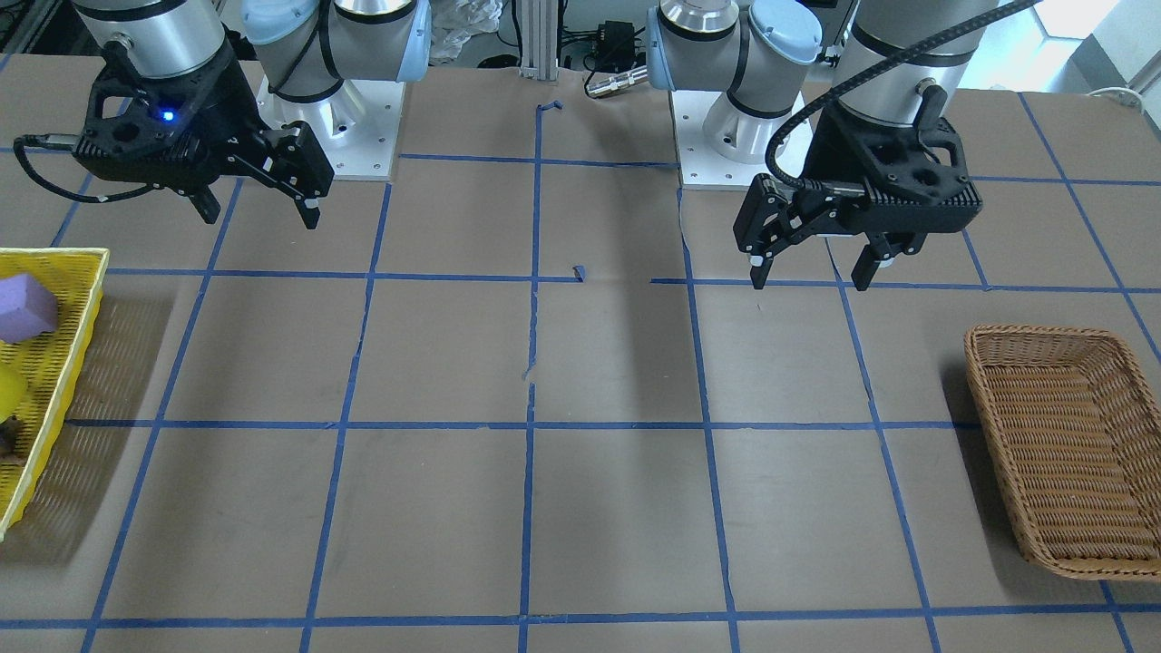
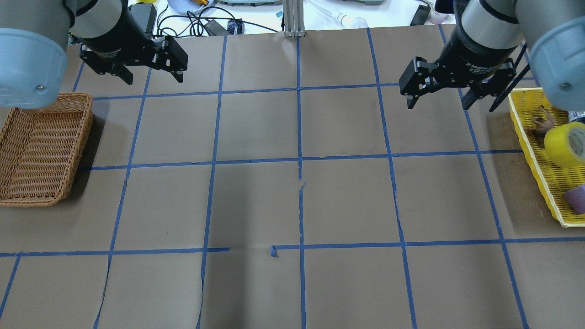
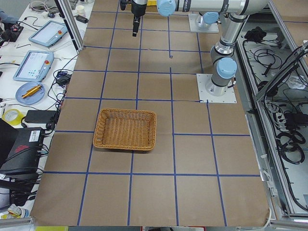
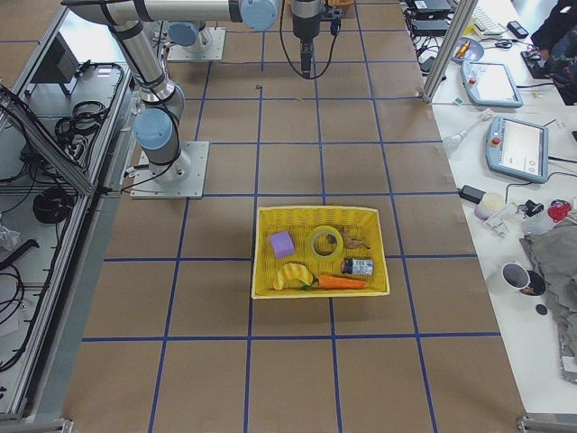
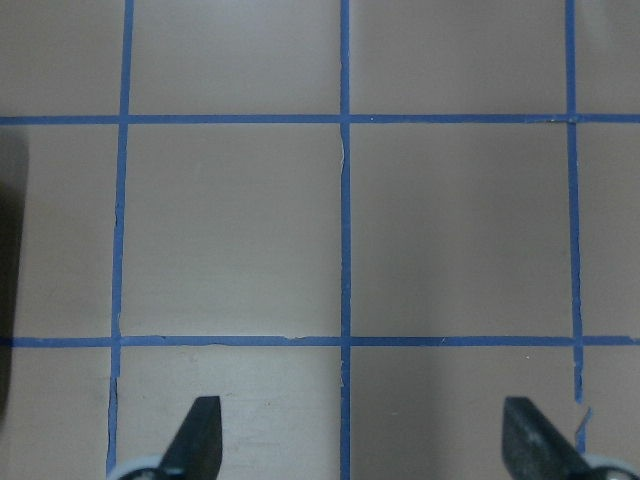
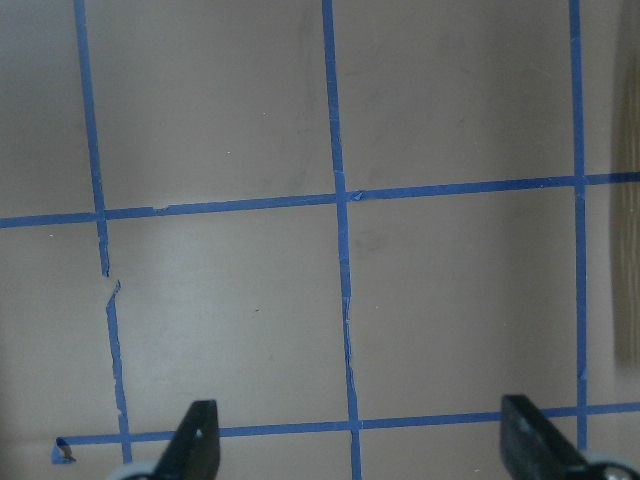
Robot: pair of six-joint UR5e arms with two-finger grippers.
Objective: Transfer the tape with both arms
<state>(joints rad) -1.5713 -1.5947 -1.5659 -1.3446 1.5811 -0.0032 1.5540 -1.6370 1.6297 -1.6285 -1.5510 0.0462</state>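
The right fingers [image 6: 197, 445] and left fingers [image 5: 197, 440] both hung wide open and empty above the brown paper-covered desk [image 2: 256, 128]. The bright yellow roll of tape [image 2: 566, 144] lay well apart from the right fingers, to their outer side, inside the yellow plastic mesh basket [image 2: 532, 151]. The right fingers would probably do best to come down astride the ring's wall.

Tape [image 4: 313, 244] lies reachable from above, purple block [image 4: 282, 244] near, basket walls [image 4: 315, 211] around.
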